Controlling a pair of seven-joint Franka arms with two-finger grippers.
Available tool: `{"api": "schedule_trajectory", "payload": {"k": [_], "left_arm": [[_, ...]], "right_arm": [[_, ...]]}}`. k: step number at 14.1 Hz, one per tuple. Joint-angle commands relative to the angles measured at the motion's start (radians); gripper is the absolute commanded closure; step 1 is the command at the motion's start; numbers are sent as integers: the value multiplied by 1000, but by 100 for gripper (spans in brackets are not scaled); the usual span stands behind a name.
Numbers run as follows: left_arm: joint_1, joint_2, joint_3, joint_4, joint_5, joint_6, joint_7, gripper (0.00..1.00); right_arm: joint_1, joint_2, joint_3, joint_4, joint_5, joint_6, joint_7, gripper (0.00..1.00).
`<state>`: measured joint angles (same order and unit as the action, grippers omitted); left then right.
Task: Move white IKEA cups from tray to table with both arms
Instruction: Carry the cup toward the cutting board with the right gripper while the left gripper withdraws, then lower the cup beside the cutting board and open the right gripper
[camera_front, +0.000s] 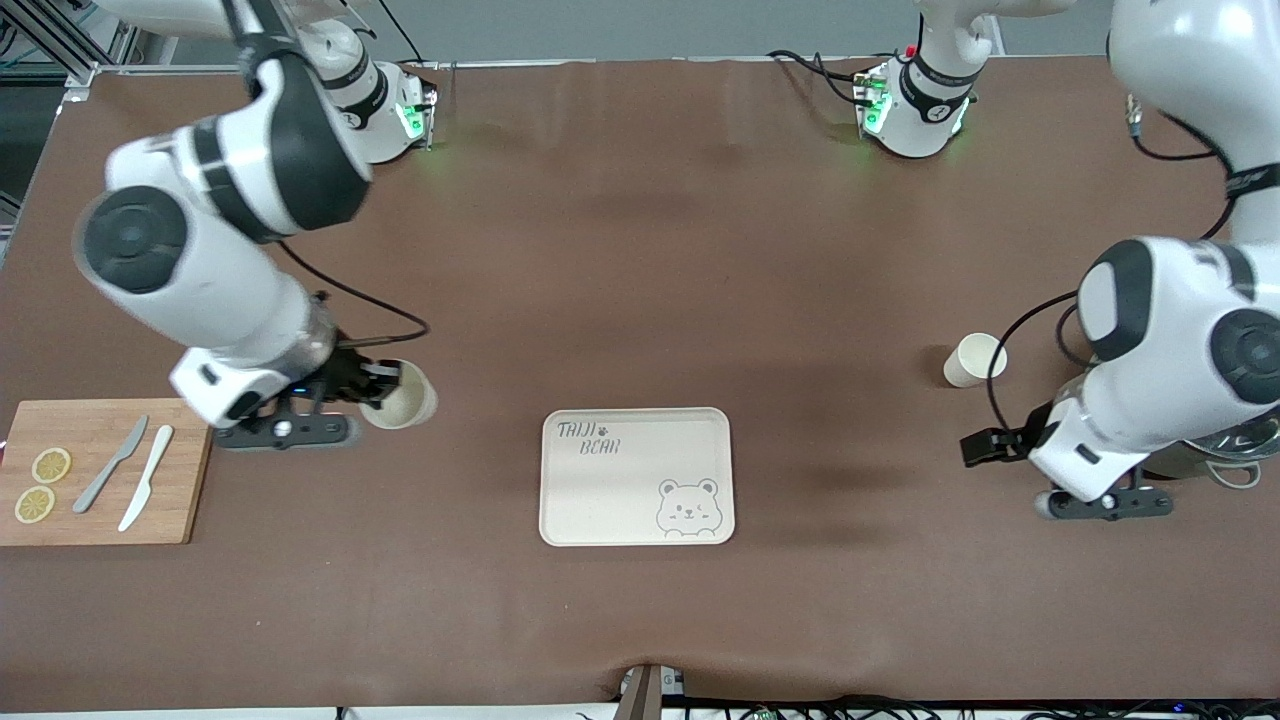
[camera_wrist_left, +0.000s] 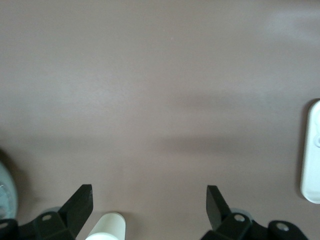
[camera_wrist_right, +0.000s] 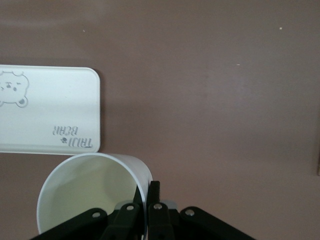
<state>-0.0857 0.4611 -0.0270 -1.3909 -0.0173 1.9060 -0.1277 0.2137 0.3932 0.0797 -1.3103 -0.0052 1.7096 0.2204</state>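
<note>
One white IKEA cup (camera_front: 405, 397) is tilted in my right gripper (camera_front: 385, 387), which is shut on the cup's rim over the table toward the right arm's end. In the right wrist view one finger is inside the cup (camera_wrist_right: 90, 192) and one outside, pinching the wall; my right gripper (camera_wrist_right: 148, 192) is shut. The other white cup (camera_front: 973, 360) stands on the table toward the left arm's end. My left gripper (camera_front: 988, 443) is well above the table near it, open and empty. In the left wrist view that cup (camera_wrist_left: 107, 227) shows between the open fingers of my left gripper (camera_wrist_left: 149, 195), close to one finger.
The bear-printed tray (camera_front: 560, 500) lies mid-table, nearer the front camera; it also shows in the right wrist view (camera_wrist_right: 50, 125) and the left wrist view (camera_wrist_left: 312, 150). A wooden board (camera_front: 180, 470) with lemon slices and two knives lies beside the right gripper. A metal pot (camera_front: 1225, 450) sits under the left arm.
</note>
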Motion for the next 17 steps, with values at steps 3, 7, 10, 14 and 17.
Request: {"api": "schedule_trajectory", "payload": {"k": [3, 7, 10, 14, 17], "left_arm": [[24, -93, 1, 164, 17, -309, 80, 0], [41, -156, 9, 144, 10, -311, 119, 0], [41, -148, 10, 141, 17, -312, 117, 0], [49, -145, 12, 142, 22, -341, 132, 0], [81, -144, 10, 138, 26, -346, 242, 0]], "right_arm": [[-210, -96, 15, -136, 54, 5, -332, 100], [-327, -85, 12, -188, 91, 65, -524, 100], [-353, -85, 11, -318, 91, 255, -595, 100], [-353, -53, 11, -394, 91, 406, -602, 100], [-364, 13, 11, -395, 93, 481, -630, 100]]}}
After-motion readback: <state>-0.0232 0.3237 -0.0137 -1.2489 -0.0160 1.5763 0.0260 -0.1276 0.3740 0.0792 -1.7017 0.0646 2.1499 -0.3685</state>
